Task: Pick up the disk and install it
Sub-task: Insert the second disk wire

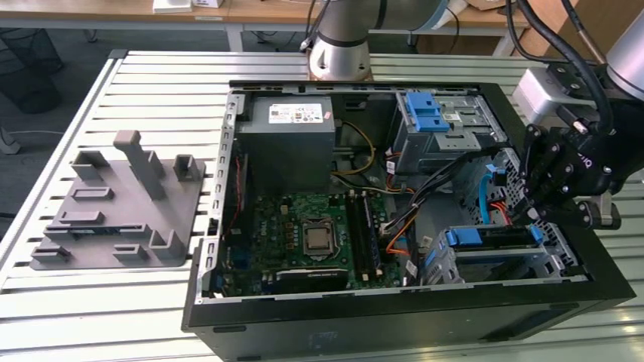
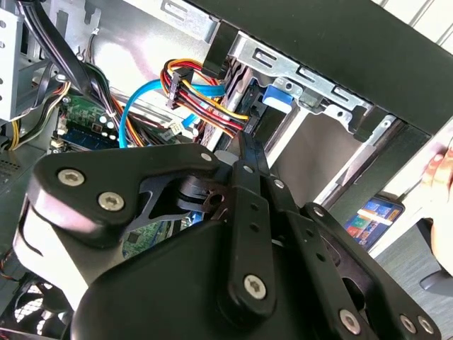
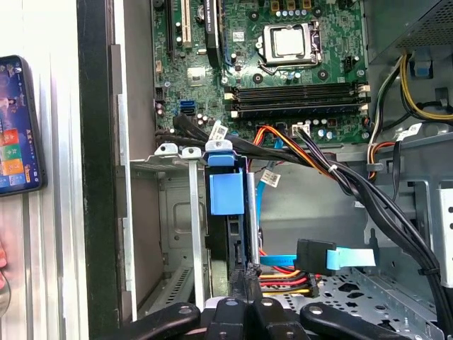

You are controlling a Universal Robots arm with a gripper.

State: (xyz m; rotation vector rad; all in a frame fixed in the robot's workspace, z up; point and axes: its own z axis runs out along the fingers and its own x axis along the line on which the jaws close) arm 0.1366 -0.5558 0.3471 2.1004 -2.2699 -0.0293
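The disk (image 1: 490, 237) is sitting in the drive bay (image 1: 548, 264) in the computer case (image 1: 403, 317), in the corner at the exterior view's lower right. Its blue carrier bracket (image 3: 226, 193) is showing at the bay's mouth in the first wrist view, standing upright between the bay's metal rails, and as a blue tab (image 2: 276, 97) in the second wrist view. The disk is lying beside the motherboard (image 1: 307, 241), on the side toward the exterior view's right.

The gripper (image 3: 244, 280) is reaching down onto the edge of the disk, its two black fingers (image 2: 249, 166) drawn close together with almost no gap. They are meeting the carrier's edge, though whether they are clamping it or only pressing on it cannot be told. In the exterior view the gripper (image 1: 548, 207) is hanging just above the bay.

A bundle of red, yellow and orange wires (image 3: 287, 282) and a flat blue data cable (image 3: 350, 258) are lying right beside the disk. Beyond the motherboard from the disk, the grey power-supply box (image 1: 289, 143) is filling the case's far corner, and a second blue-latched bay (image 1: 438, 121) is standing next to it.

The case is resting on a slatted white worktop (image 1: 131, 302). A grey moulded fixture (image 1: 121, 207) is sitting on the worktop, well apart from the case toward the exterior view's left. A phone (image 3: 18, 124) with a lit screen is lying just outside the case wall nearest the disk, and a person's fingers (image 2: 442, 170) are showing near it
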